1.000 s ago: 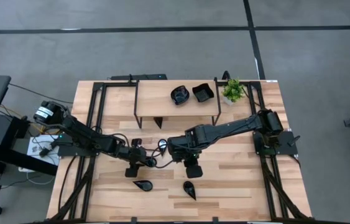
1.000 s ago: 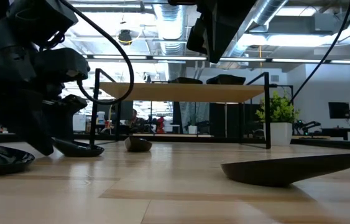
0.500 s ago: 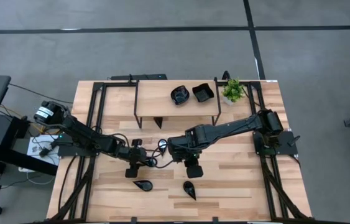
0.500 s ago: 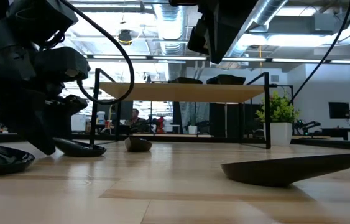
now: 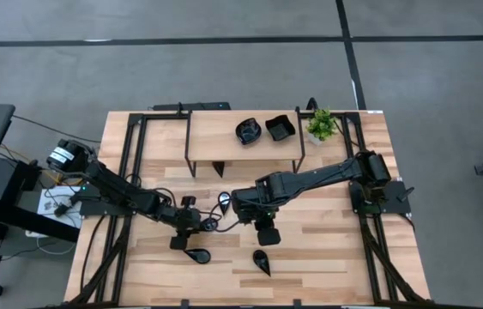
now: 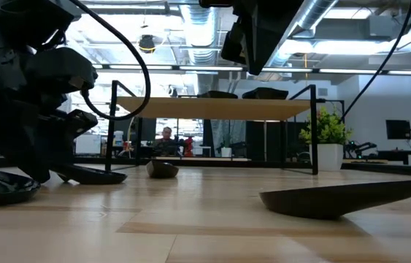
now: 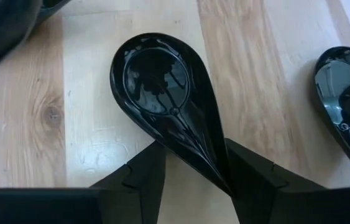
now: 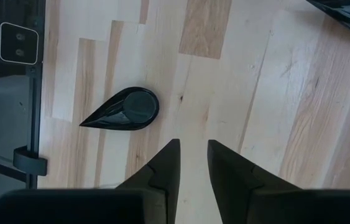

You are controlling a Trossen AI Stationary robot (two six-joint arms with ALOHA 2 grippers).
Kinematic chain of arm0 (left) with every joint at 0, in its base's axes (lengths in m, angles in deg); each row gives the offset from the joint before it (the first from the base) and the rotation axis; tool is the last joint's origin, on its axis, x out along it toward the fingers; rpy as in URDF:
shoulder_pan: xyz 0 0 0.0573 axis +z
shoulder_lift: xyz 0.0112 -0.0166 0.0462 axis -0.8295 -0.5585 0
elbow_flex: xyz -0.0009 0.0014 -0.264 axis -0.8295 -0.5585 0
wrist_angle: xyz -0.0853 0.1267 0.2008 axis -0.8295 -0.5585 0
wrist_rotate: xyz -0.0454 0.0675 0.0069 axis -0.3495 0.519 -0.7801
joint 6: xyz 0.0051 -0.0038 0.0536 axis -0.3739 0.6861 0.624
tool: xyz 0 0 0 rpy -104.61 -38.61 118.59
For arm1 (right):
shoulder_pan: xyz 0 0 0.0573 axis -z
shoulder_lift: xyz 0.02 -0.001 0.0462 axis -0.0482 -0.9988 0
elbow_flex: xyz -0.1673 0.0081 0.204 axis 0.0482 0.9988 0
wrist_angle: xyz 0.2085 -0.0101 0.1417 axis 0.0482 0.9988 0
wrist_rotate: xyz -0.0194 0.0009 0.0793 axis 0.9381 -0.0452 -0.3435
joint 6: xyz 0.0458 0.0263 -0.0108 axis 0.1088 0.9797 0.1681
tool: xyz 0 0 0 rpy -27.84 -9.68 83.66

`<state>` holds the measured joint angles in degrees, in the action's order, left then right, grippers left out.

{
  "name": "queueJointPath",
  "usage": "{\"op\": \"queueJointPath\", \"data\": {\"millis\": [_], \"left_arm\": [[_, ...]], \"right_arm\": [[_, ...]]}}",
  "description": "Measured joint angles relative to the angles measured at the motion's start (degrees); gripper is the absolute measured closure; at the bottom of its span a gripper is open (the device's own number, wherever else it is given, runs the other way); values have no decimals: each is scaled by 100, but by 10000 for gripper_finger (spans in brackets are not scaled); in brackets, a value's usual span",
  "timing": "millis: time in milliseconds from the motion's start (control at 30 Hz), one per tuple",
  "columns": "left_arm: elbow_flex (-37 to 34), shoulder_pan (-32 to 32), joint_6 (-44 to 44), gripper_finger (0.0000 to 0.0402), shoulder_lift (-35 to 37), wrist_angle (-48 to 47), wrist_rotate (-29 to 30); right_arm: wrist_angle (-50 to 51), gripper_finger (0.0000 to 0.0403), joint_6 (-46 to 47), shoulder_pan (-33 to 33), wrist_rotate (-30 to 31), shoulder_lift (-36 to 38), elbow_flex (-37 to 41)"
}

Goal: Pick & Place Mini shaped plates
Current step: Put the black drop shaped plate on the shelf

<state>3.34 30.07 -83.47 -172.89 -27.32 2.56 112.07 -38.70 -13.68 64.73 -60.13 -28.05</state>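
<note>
Mini plates [image 5: 196,255] on wood table [image 5: 335,249]

Low on the table [image 6: 212,219], a black plate [image 6: 344,199] fills the lower right. Far left, a dark arm [image 6: 26,95] looms over another plate [image 6: 1,188]. Centre frame: a shelf [image 6: 212,108], a small dark dish [image 6: 163,169] beneath, a potted plant [image 6: 327,139] right.
</note>
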Motion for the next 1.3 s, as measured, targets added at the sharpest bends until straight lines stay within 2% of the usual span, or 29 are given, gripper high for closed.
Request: {"op": "queueJointPath", "data": {"millis": [367, 933, 1300], "left_arm": [[0, 0, -1, 274, 0, 52, 9], [0, 2, 1, 286, 16, 112, 42], [0, 2, 154, 286, 755, 131, 127]], "right_arm": [[-1, 326, 0, 0, 0, 0, 0], [-2, 326, 0, 0, 0, 0, 1], [20, 326, 0, 0, 0, 0, 0]]}}
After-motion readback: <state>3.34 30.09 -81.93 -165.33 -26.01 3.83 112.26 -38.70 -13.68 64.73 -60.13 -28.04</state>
